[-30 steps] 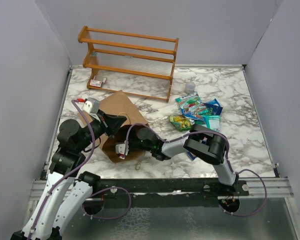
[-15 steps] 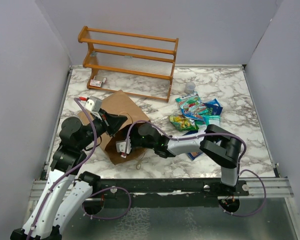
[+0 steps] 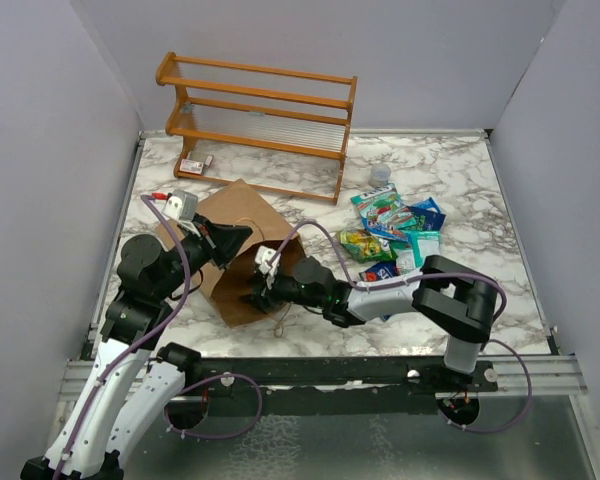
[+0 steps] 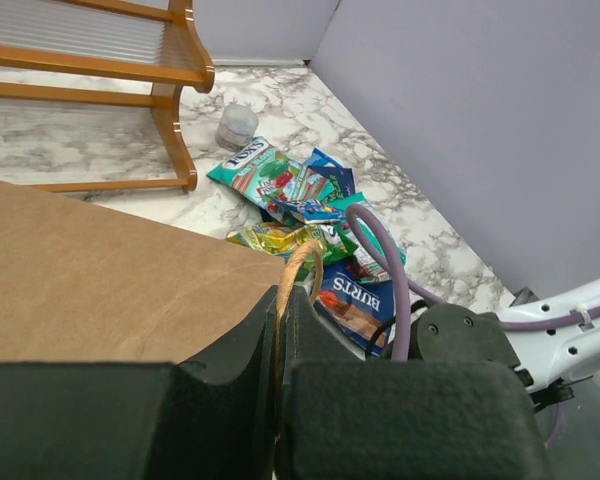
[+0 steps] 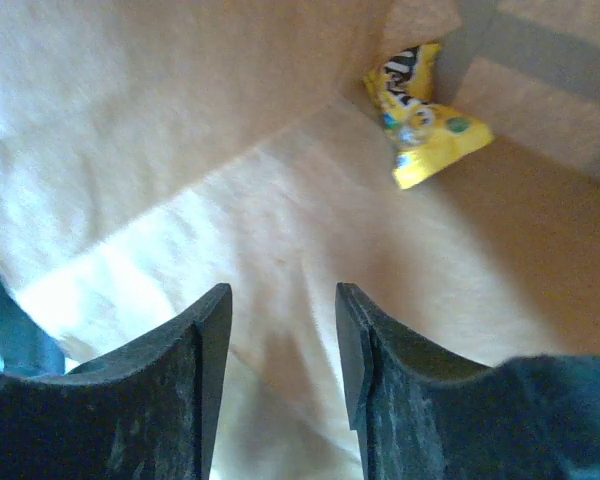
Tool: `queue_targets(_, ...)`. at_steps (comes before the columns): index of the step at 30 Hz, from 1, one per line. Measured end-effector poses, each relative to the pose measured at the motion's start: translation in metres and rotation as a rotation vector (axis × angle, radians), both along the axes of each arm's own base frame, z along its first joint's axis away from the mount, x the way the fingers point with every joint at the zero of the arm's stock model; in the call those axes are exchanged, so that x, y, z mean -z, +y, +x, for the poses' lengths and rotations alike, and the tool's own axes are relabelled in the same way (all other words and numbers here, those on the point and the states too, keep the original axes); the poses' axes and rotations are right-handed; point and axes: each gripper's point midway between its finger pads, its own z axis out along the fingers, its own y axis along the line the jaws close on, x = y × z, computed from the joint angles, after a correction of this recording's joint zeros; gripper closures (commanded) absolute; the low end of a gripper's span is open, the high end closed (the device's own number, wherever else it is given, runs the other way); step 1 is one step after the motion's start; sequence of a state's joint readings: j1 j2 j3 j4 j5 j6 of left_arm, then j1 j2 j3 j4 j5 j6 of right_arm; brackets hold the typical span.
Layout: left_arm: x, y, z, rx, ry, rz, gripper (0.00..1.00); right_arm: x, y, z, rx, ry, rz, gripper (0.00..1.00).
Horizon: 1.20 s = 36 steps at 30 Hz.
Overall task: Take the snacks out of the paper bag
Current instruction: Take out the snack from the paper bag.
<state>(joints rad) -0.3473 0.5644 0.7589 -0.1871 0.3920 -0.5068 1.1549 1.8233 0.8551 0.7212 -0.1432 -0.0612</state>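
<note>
Your right end effector (image 5: 280, 300) has drawn back a little and turned in the paper bag (image 3: 242, 210) over the last second, its fingers spread and empty. A yellow packet (image 5: 420, 115) lies ahead of it in the far corner, untouched. Your left end effector (image 4: 280, 330) stays pinched on the bag's handle (image 4: 302, 265), holding the mouth up. The other snacks (image 3: 395, 225) lie out on the desk (image 3: 460, 170), so this is probably the last reach.

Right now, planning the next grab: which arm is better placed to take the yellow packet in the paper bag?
Right. The right fingers are inside the paper bag, apart, facing the yellow packet. The left fingers are shut on its handle.
</note>
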Motion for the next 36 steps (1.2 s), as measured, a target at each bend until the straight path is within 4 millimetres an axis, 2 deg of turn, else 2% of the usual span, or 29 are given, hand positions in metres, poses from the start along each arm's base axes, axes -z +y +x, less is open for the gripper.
queue_targets(4, -0.003, 0.0, 0.001, -0.003, -0.008, -0.01, 1.0, -0.008, 0.012, -0.019, 0.055, 0.261, 0.11, 0.55)
queue_targets(7, -0.006, -0.002, 0.001, 0.009, -0.015, -0.02, 1.0, -0.005, 0.023, -0.025, 0.108, 0.419, 0.155, 0.54)
queue_targets(10, -0.01, -0.007, -0.001, 0.038, -0.02, -0.033, 1.0, -0.001, 0.04, -0.019, 0.186, 0.563, 0.198, 0.58)
queue_targets(14, -0.014, -0.012, -0.005, 0.075, -0.026, -0.05, 1.0, 0.007, 0.055, -0.009, 0.262, 0.669, 0.234, 0.59)
queue_targets(21, -0.016, -0.016, -0.011, 0.117, -0.031, -0.056, 1.0, 0.026, 0.067, 0.001, 0.349, 0.772, 0.236, 0.54)
queue_targets(29, -0.016, -0.023, -0.022, 0.192, -0.031, -0.054, 1.0, 0.027, 0.089, 0.016, 0.351, 0.809, 0.239, 0.48)
queue_targets(36, -0.01, -0.027, -0.017, 0.2, 0.004, -0.055, 1.0, 0.037, 0.086, 0.02, 0.291, 0.815, 0.191, 0.45)
